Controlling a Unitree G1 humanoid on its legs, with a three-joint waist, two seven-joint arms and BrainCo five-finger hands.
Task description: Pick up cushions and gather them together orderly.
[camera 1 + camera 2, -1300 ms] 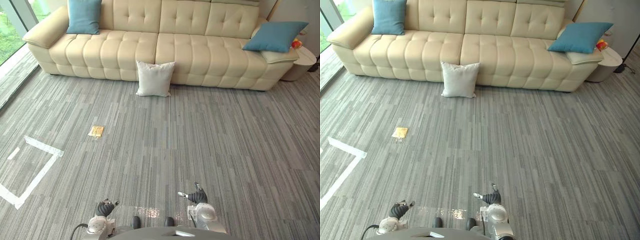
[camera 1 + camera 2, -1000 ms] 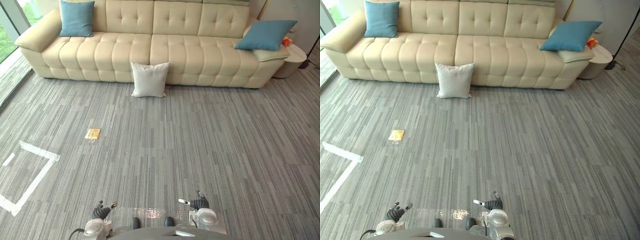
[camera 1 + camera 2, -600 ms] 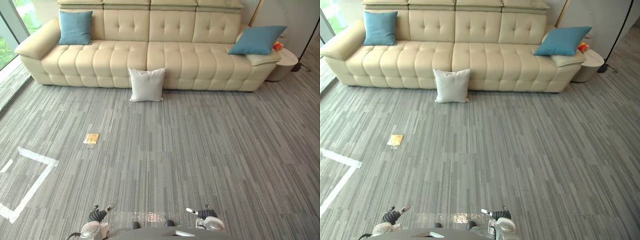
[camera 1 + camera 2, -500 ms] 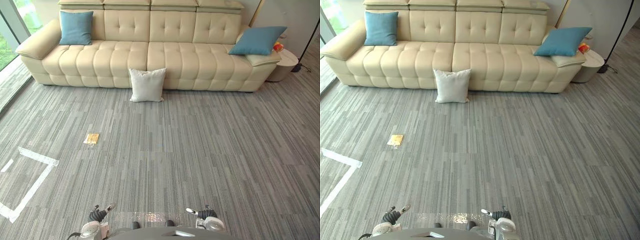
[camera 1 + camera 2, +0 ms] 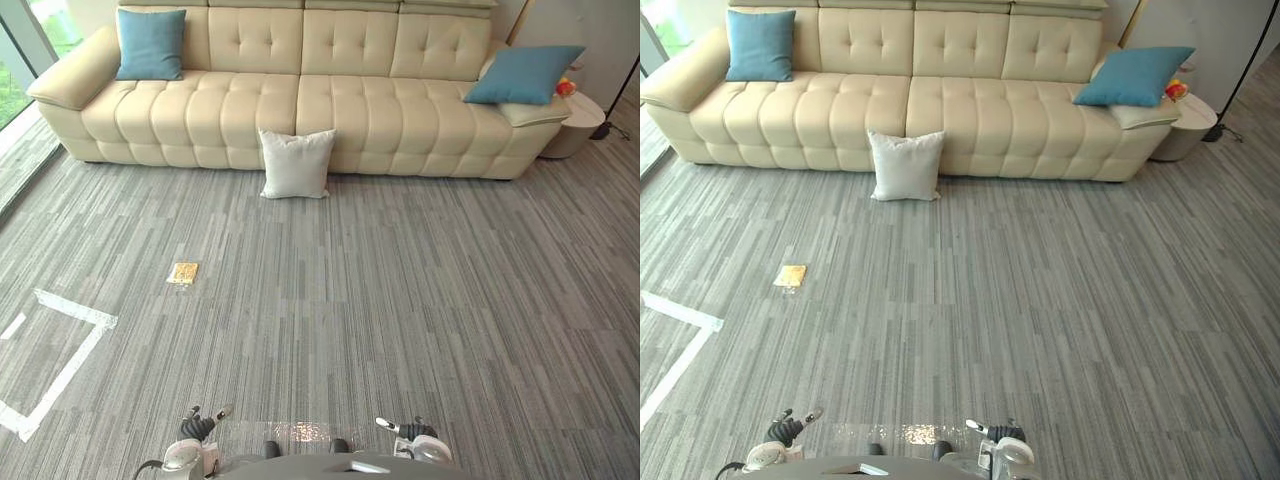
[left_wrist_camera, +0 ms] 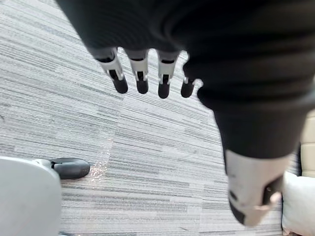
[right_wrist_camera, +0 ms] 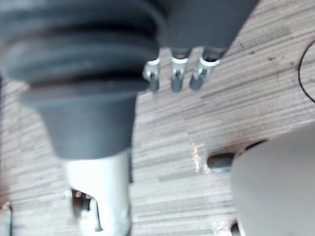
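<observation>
1. A long cream tufted leather sofa [image 5: 300,90] stands along the far side of the room, on a grey striped carpet floor [image 5: 420,300].
2. A teal-blue square fabric cushion [image 5: 150,44] sits upright at the sofa's left end. It leans against the backrest, just beside the left armrest.
3. A second teal-blue fabric cushion [image 5: 522,74] lies tilted on the armrest at the sofa's right end.
4. A white square fabric cushion [image 5: 296,164] stands upright on the floor. It leans against the sofa's front, a little left of the sofa's middle.
5. The three cushions lie well apart from one another, and all are far from both hands.
6. The left hand [image 5: 203,427] shows low at the near edge, left of centre. Its wrist view shows the fingers [image 6: 140,73] straight and released with the thumb apart. It holds nothing above the carpet.
7. The right hand [image 5: 410,431] shows at the near edge, right of centre. Its fingers [image 7: 174,78] hang loose and released, with nothing in them.
8. A small flat yellow-brown item [image 5: 184,272] lies on the carpet at the left, between the white cushion and the white tape lines [image 5: 60,350] marked on the floor.
9. A round pale side table [image 5: 575,125] stands just beside the sofa's right end, with a small red-orange object [image 5: 565,88] on it.
</observation>
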